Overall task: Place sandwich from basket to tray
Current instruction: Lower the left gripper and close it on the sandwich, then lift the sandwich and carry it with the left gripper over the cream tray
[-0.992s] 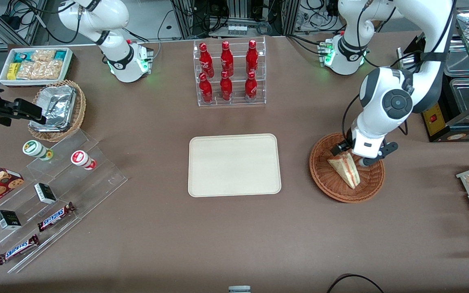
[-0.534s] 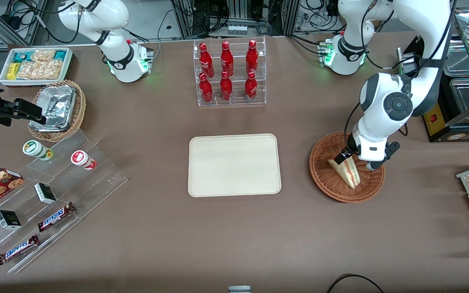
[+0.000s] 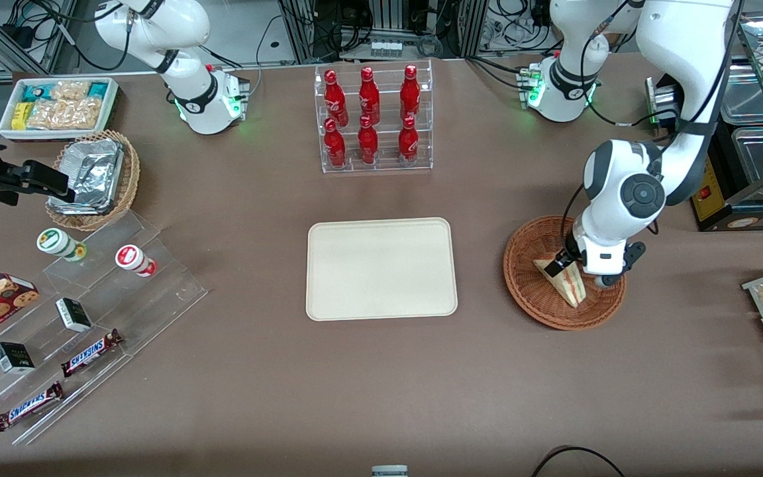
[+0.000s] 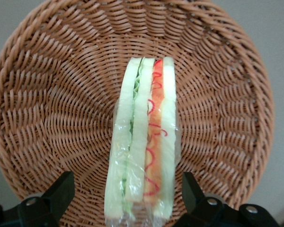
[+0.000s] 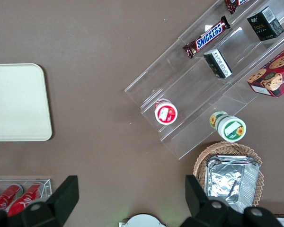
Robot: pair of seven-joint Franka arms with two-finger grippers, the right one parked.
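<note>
The sandwich (image 3: 568, 283), a plastic-wrapped wedge of white bread with red and green filling, lies in the reddish-brown wicker basket (image 3: 534, 298) toward the working arm's end of the table. It also shows in the left wrist view (image 4: 144, 142), lying in the basket (image 4: 52, 104). My left gripper (image 3: 579, 273) is above the basket and the sandwich, open, with one finger (image 4: 61, 191) on each side of the sandwich's wide end, a gap between each finger and the bread. The cream-beige tray (image 3: 381, 268) lies flat mid-table, bare; it also shows in the right wrist view (image 5: 19, 101).
A clear rack of red bottles (image 3: 371, 119) stands farther from the camera than the tray. A black appliance (image 3: 726, 199) and metal trays stand close to the basket. Clear stepped shelves with snacks (image 3: 77, 318) and a tan basket of foil trays (image 3: 93, 179) lie toward the parked arm's end.
My left gripper has come down toward the basket and nearer the camera, from above the sandwich's wide end to lower above it. The sandwich has not moved.
</note>
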